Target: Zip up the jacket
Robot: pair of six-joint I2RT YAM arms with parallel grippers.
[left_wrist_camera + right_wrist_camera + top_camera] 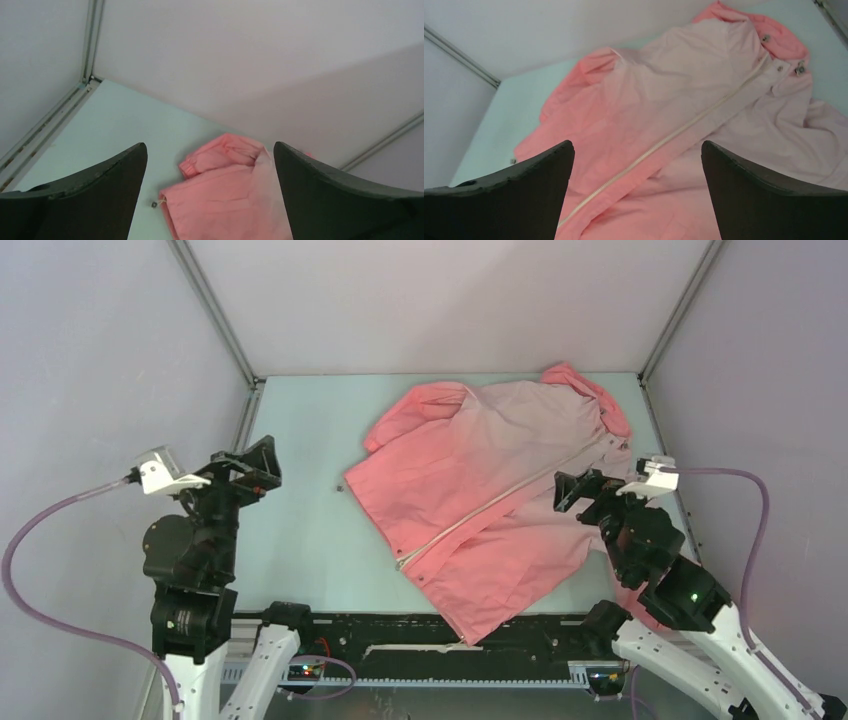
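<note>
The jacket lies flat on the table, coral pink at the hem and pale pink toward the hood at the far right. Its light zipper runs diagonally from the hem to the collar. It also shows in the right wrist view, with the zipper. The left wrist view shows a sleeve cuff and a hem corner. My left gripper is open and empty, raised left of the jacket. My right gripper is open and empty, above the jacket's right side.
A small drawcord toggle lies on the table by the jacket's left hem corner; it also shows in the left wrist view. Grey walls with metal rails close in the table on three sides. A black rail runs along the near edge.
</note>
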